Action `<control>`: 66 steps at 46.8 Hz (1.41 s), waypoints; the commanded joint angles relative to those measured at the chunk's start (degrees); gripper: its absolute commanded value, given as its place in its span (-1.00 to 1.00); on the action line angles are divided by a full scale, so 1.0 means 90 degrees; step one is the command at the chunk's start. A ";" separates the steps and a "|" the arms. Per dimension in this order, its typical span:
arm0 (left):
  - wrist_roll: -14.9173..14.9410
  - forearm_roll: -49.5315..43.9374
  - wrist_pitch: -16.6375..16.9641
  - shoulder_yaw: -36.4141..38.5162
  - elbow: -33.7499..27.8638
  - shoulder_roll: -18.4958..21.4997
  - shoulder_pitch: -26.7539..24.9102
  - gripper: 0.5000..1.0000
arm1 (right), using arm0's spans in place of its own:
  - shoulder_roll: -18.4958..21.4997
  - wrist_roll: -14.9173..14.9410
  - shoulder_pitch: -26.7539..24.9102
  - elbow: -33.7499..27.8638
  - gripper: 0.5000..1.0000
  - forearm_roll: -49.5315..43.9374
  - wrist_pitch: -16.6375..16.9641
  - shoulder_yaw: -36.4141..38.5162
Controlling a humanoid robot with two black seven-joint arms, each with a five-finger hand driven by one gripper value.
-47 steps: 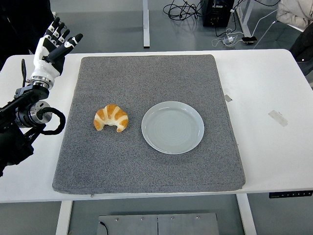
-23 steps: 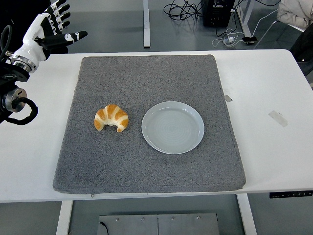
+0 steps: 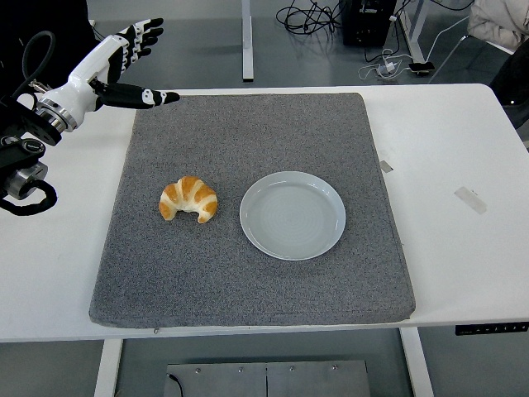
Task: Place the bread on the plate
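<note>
I'm at the reach stage: my left hand (image 3: 116, 62) hovers spread and empty at the far left, so I'd next lower it onto the bread (image 3: 189, 199) lying left of the plate (image 3: 293, 215).

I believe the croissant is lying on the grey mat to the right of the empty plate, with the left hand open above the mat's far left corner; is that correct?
Not quite: the head view shows the croissant lying to the left of the empty plate, not the right. The rest holds: it is on the grey mat, and the left hand is open above the mat's far left corner.
</note>
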 commanded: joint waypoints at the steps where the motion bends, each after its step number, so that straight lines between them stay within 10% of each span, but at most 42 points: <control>1: 0.0006 0.0272 0.0041 0.0329 -0.0145 0.0156 -0.0226 0.87 | 0.0000 0.0000 0.0000 0.0000 1.00 0.0001 0.0000 0.0000; 13: 0.0015 0.1560 0.0168 0.1003 -0.0769 0.0654 -0.0529 0.86 | 0.0000 0.0000 0.0000 0.0000 1.00 0.0001 0.0000 0.0000; 23: 0.0054 0.2537 0.1026 0.1638 -0.1229 0.1084 -0.0607 0.86 | 0.0000 0.0000 0.0000 0.0000 1.00 0.0001 0.0000 0.0000; 45: 0.0425 0.2743 0.2091 0.2507 -0.1766 0.0889 -0.0539 0.85 | 0.0000 0.0000 0.0000 0.0000 1.00 0.0001 0.0000 0.0000; 66: 0.1129 0.3085 0.2355 0.2742 -0.1756 0.0479 -0.0422 0.85 | 0.0000 0.0000 0.0000 0.0000 1.00 -0.0009 0.0000 0.0000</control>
